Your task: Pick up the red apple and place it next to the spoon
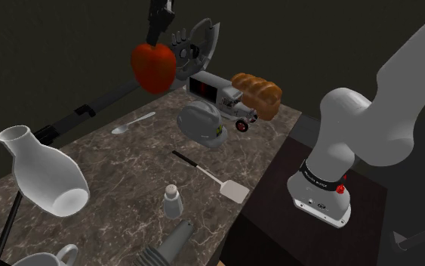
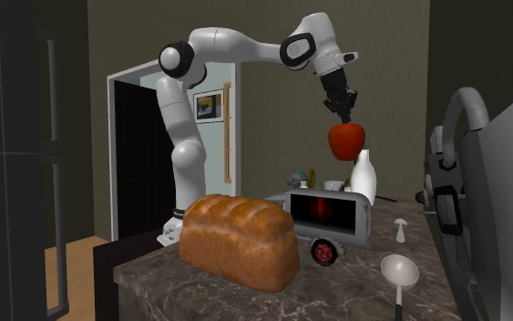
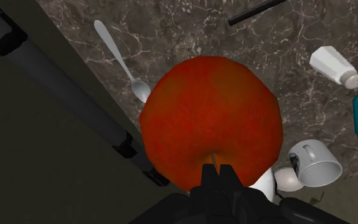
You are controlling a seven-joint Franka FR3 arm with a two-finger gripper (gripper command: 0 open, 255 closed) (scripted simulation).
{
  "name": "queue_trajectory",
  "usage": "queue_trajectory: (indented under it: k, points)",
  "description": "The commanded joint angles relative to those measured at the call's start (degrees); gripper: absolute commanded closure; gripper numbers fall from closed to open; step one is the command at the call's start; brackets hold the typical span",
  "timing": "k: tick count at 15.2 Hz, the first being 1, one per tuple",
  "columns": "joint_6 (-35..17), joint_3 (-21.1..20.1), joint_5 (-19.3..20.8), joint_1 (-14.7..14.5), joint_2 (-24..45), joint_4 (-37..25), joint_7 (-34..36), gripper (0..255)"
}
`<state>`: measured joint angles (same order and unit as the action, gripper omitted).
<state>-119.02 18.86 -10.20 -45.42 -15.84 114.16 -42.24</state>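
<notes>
one relation governs the coming move: the round red apple (image 3: 209, 121) hangs in the air well above the slim silver-grey spoon (image 3: 117, 57), which lies on the dark marbled stone countertop (image 3: 190, 32). the all-black two-finger gripper (image 3: 217, 175) pinches the apple at its stem end. the fingers are drawn close together over the stem hollow, and the fruit hangs below them.

seen along the gripper, the apple covers the countertop just past the spoon's bowl, on the side of the spoon away from the table edge. the spoon's long axis runs roughly along that edge, with the bowl end nearest the apple and the handle tip farthest from it. judgement: the move needed is mostly a straight descent with little sideways correction, ending on bare stone beside the bowl. the edge side of the spoon offers little room, and a release there risks the apple rolling off.

in the shoulder view the apple (image 1: 153, 66) and gripper (image 1: 157, 39) sit high over the spoon (image 1: 133, 122). the second exterior view shows the same height gap between apple (image 2: 345, 139), gripper (image 2: 343, 117) and spoon (image 2: 398, 272).

a white mug (image 3: 316, 163) and a white shaker (image 3: 336, 67) stand well apart from the spoon, beyond the apple.

no brand, label or lettering can be read on any item. a pale marking on a dark ring of the white arm (image 1: 369, 121) is too small to tell.
</notes>
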Motion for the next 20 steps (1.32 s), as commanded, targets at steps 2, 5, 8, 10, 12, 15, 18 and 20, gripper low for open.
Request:
queue_trajectory:
  k: [2, 5, 8, 10, 12, 15, 18, 20]
  points:
    - [-0.4, 0.0, -1.8, -1.0, 5.8, -5.3, 0.3, 255]
    - [-2.6, 0.0, -2.0, -1.0, 5.7, -2.9, -0.3, 255]
    - [-4.8, 0.1, -2.4, -1.1, 5.8, -0.7, -0.9, 255]
    - [-6.3, 0.1, -2.6, -1.1, 5.9, 0.7, -1.3, 255]
    - [-7.8, 0.1, -2.9, -1.1, 6.0, 2.1, -1.8, 255]
    - [-9.9, 0.2, -3.4, -1.2, 6.3, 4.1, -2.5, 255]
    - [-12.1, 0.3, -4.1, -1.3, 6.8, 5.9, -3.3, 255]
    - [-13.6, 0.4, -4.5, -1.4, 7.1, 7.1, -3.9, 255]
